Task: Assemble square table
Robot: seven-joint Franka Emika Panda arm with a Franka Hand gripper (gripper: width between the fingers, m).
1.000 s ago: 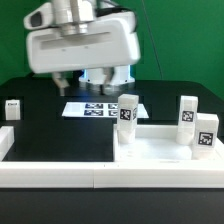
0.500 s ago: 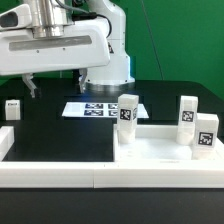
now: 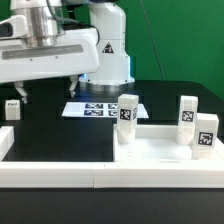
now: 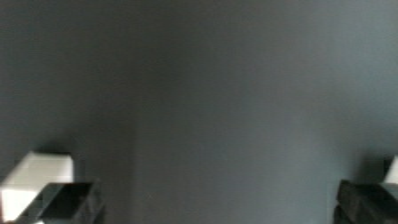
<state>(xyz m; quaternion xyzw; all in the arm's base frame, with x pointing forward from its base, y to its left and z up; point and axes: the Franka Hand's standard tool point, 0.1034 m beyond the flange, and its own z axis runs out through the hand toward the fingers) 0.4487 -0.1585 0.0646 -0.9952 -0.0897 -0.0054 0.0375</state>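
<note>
Pincer [image 3: 18,93] further left, open.

I counted four short white legs in the exterior view: one [image 3: 12,108] alone at its left, one [image 3: 128,113] near the middle, and two [image 3: 188,113] [image 3: 205,133] close together at its right. There was one large white square panel [image 3: 150,146], one marker board [image 3: 95,107], one long white border rail [image 3: 60,173], and my one tool [image 3: 45,95].
</note>
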